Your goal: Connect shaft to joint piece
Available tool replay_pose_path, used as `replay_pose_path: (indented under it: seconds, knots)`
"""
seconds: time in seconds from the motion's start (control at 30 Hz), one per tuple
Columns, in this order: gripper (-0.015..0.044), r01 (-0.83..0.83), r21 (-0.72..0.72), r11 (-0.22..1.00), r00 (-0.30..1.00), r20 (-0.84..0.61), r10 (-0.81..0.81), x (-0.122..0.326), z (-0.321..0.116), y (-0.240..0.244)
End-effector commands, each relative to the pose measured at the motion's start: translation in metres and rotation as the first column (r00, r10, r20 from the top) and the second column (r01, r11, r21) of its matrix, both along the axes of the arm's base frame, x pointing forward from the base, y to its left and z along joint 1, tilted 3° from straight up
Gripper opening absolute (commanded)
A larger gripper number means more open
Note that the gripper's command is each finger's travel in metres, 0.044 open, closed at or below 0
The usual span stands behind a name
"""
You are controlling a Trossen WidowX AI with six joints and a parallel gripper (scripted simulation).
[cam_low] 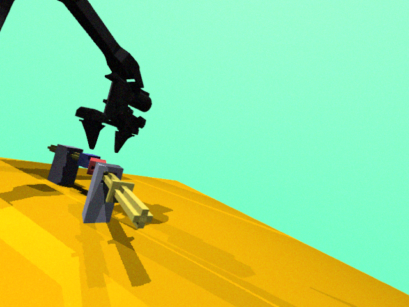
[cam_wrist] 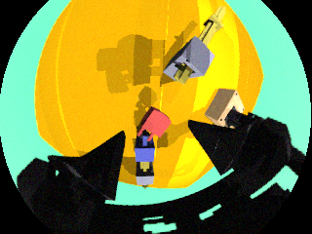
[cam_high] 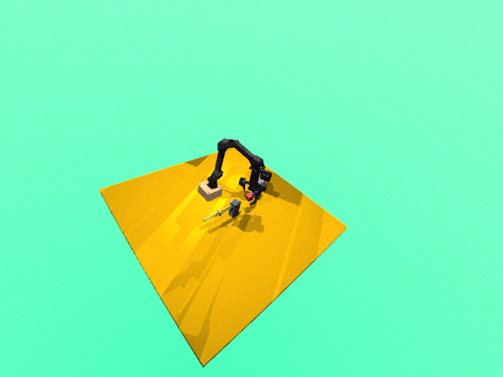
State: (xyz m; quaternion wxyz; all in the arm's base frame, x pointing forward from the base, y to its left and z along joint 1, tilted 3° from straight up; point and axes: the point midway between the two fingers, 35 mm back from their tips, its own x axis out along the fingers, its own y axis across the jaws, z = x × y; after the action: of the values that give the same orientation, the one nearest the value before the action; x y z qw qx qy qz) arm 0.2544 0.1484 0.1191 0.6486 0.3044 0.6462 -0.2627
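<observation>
Gripper (cam_high: 248, 198) (cam_low: 103, 150) (cam_wrist: 156, 127) open nr red pc (cam_high: 249, 196) (cam_low: 96, 165) (cam_wrist: 155, 123)

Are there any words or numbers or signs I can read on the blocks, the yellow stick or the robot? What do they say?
No, there are none to read. I see no letters, numbers or signs on the red piece, the blue piece, the yellow shaft or the grey blocks.
The gripper shows none either, though it is too dark to tell about tiny marks.
</observation>
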Motion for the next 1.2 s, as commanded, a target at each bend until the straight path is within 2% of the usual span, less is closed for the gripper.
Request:
replay_pose_path:
  seconds: [0.0,0.33,0.7,1.0,1.17]
  knots:
    - [0.0440,-0.160,0.000,0.987,0.987,0.012,0.160,0.000,0.015,0.000]
    - [0.0440,-0.487,-0.014,0.873,0.873,0.027,0.487,-0.003,0.045,-0.003]
    - [0.0440,-0.774,-0.034,0.632,0.631,0.037,0.775,-0.009,0.076,-0.008]
    - [0.0440,-0.788,-0.035,0.614,0.613,0.037,0.789,-0.010,0.077,-0.010]
    - [0.0440,-0.788,-0.038,0.614,0.613,0.034,0.789,-0.009,0.046,-0.059]
